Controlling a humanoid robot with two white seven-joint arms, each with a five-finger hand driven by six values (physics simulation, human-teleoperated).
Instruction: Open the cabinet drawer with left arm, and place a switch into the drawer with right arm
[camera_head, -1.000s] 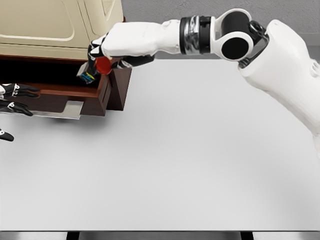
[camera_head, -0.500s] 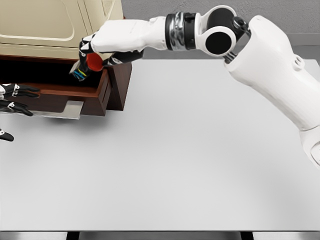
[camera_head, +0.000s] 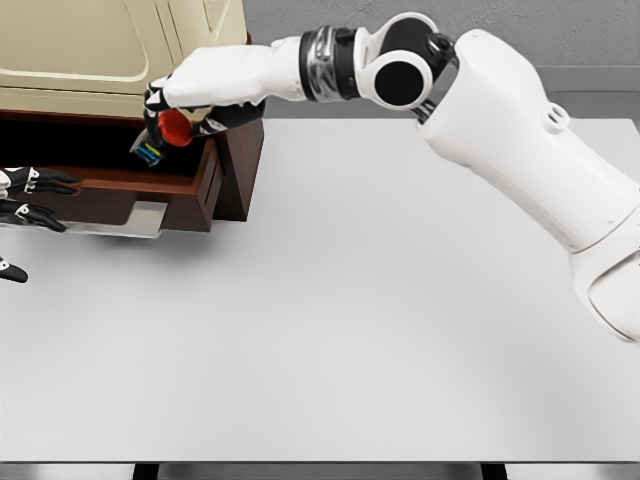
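Right robot hand (camera_head: 172, 112) clasping switch (camera_head: 160, 138) above open drawer (camera_head: 150, 185) at counter's (camera_head: 400, 320) far-left corner; left robot hand (camera_head: 25, 212) spread. Risk: release too near drawer's front wall, switch tumbling out.

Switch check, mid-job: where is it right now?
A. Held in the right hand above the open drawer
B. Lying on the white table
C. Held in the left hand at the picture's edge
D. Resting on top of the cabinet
A. The right hand grips the switch, red knob showing, over the open drawer of the cabinet; the left hand holds nothing at the left edge.
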